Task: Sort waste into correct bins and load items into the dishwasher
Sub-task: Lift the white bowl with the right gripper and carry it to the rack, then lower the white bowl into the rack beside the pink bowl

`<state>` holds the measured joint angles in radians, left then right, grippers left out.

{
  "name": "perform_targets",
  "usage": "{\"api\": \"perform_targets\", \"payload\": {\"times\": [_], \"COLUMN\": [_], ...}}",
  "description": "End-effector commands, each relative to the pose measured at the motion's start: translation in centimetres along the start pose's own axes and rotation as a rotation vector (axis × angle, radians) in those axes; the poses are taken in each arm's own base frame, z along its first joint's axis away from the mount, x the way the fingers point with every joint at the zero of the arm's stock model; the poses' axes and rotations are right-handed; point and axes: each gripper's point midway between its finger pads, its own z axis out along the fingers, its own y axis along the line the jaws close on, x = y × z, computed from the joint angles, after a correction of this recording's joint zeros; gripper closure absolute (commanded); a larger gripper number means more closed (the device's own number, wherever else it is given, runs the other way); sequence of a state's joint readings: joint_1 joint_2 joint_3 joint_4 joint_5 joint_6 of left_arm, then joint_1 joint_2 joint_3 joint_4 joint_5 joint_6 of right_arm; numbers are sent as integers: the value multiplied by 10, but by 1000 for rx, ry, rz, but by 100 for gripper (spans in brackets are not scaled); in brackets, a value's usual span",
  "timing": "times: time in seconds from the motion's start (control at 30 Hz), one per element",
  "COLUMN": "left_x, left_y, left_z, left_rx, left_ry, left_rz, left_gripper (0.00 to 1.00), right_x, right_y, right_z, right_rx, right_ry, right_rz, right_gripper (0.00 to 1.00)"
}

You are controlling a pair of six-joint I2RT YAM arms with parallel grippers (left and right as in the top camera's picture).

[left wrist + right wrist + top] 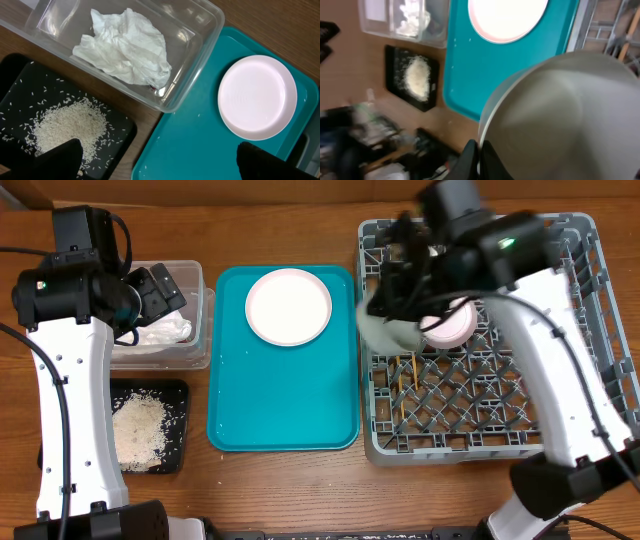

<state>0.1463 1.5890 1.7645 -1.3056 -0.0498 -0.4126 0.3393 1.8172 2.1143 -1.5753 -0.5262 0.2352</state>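
The right claw (480, 159) is pinched shut on the rim of the bowl (388, 330). It holds the bowl tilted above the left edge of the rack (560, 420), at about ten o'clock of the rack's grid floor. From the right wrist, the bowl fills the lower right of the view and hides the rack beneath it.

At three o'clock of the bowl a cup (455, 320) sits in the rack. Whether the two touch cannot be told. At six o'clock of the bowl the chopsticks (405, 375) lie among the pegs. The right arm (560, 350) crosses the rack from twelve towards five o'clock and covers much of its right half.

The left claw (162, 162) is spread wide and holds nothing. It hangs over the tub (200, 350), which stands at ten o'clock of the teal tray (285, 410).

The napkin (125, 47) lies crumpled inside the tub, with a speck of red at its lower edge. The black tray (178, 395) is at six o'clock of the tub and apart from it on the table (300, 490). It holds a heap of rice (70, 125) with loose grains scattered around it.

The plate (288, 305) rests on the teal tray at twelve o'clock, with nothing on or around it.
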Motion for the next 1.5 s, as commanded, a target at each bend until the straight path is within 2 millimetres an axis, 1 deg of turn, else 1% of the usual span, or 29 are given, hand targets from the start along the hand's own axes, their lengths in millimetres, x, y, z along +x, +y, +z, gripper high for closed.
{"api": "perform_targets", "payload": {"times": [0.0, 0.07, 0.1, 0.13, 0.3, 0.43, 0.53, 0.73, 0.83, 0.87, 1.0, 1.07, 1.17, 1.3, 1.37, 1.47], "left_x": [-5, -5, -5, -5, -5, -5, -5, -5, -5, -5, -5, -5, -5, -5, -5, -5], "left_y": [1, 1, 1, 1, 1, 1, 1, 1, 1, 1, 1, 1, 1, 1, 1, 1], "left_z": [-4, -4, -4, -4, -4, -4, -4, -4, -4, -4, -4, -4, -4, -4, -4, -4], "left_rx": [0, 0, 0, 0, 0, 0, 0, 0, 0, 0, 0, 0, 0, 0, 0, 0], "left_ry": [-18, -18, -18, -18, -18, -18, -18, -18, -18, -18, -18, -18, -18, -18, -18, -18], "left_rz": [1, 1, 1, 1, 1, 1, 1, 1, 1, 1, 1, 1, 1, 1, 1, 1], "left_gripper": [0, 0, 0, 0, 0, 0, 0, 0, 0, 0, 0, 0, 0, 0, 0, 0], "right_x": [6, 7, 9, 9, 10, 18, 28, 44, 49, 49, 49, 52, 60, 69, 70, 67], "right_y": [10, 6, -1, -6, -33, -62, -85, -134, -156, -165, -189, -203, -223, -244, -253, -263], "right_z": [-16, -24, -31, -33, -29, -19, -4, 23, 27, 24, 10, 8, 6, 1, -3, -15], "right_rx": [-266, -351, -412, -437, -530, -607, -654, -668, -663, -661, -638, -596, -528, -466, -454, -451], "right_ry": [63, 70, 70, 67, 56, 44, 30, -21, -61, -81, -137, -143, -137, -136, -146, -177], "right_rz": [-7, -3, -6, -7, 44, 97, 132, 216, 258, 285, 349, 371, 401, 463, 511, 579], "right_gripper": [96, 96, 96, 96, 96, 96, 96, 96, 96, 96, 96, 95, 86, 78, 75, 71]}}
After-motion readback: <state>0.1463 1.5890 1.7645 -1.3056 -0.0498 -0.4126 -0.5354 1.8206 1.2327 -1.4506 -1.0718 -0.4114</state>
